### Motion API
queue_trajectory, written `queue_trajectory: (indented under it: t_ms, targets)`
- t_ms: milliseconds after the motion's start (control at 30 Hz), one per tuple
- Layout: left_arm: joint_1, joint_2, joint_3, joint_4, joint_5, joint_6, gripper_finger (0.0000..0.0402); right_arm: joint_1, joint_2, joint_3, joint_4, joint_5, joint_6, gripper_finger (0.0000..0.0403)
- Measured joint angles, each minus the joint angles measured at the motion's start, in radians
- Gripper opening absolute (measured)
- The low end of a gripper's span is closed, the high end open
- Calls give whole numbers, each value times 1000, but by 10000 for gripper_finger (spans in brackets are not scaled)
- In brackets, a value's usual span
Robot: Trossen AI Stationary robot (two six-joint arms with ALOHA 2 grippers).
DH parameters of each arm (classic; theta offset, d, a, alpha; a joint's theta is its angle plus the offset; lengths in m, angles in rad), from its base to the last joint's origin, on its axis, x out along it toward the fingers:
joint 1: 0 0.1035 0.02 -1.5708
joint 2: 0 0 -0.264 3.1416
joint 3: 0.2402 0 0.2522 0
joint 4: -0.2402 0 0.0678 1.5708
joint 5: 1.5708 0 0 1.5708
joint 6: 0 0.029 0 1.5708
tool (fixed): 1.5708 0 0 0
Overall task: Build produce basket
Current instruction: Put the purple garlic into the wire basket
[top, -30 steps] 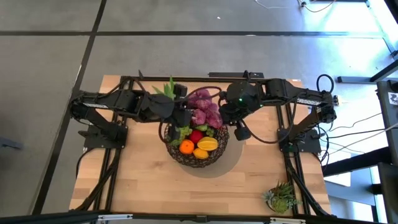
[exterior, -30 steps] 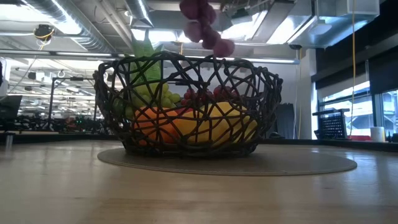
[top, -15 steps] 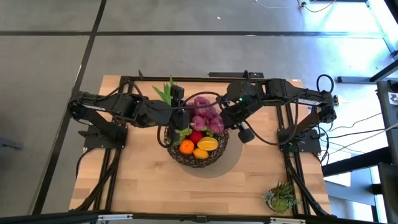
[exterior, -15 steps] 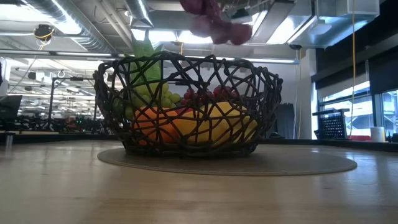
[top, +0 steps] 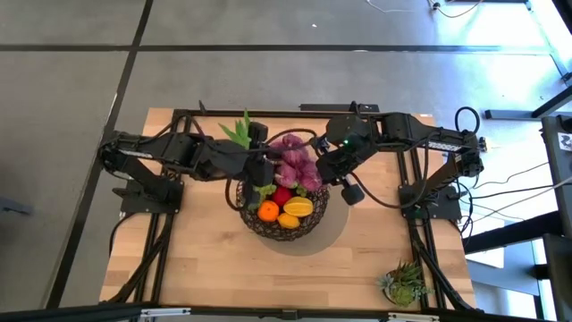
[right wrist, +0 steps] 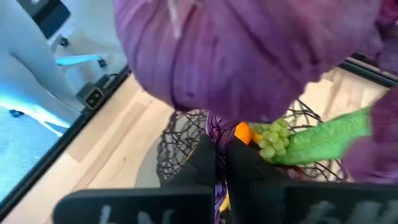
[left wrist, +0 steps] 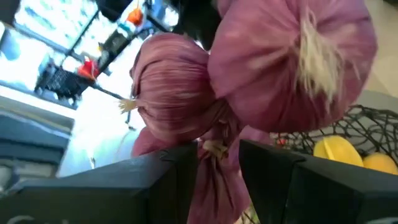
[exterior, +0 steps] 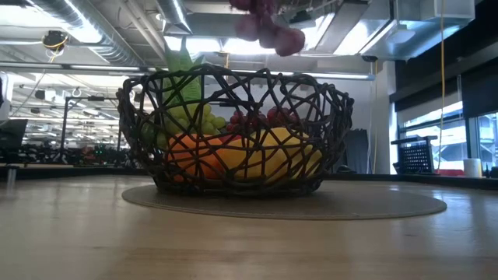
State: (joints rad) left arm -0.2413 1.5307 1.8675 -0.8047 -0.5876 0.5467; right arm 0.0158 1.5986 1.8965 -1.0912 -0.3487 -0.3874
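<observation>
On your wooden tabletop (top: 214, 259), frame centre, the wire basket (exterior: 233, 132) holds an orange (top: 267, 212) and mango (top: 298, 207). Above its far rim, your right fingers (right wrist: 242, 165) pinch the string of purple bulbs (top: 295, 161).

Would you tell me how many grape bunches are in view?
At least 1: green grapes lie inside the basket, on the left arm's side. Others may be hidden.
</observation>
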Motion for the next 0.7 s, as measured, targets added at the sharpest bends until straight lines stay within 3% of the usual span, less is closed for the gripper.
queue_trajectory:
  t_ms: [133,267,700]
  targets:
    - [7,0,0,45,16,55,112,0,0,0,5,-28,0,3]
    - [26,1,0,48,103,50,112,0,0,0,12,-30,-2,3]
    - [90,37,2,67,191,45,112,0,0,0,27,-30,-8,3]
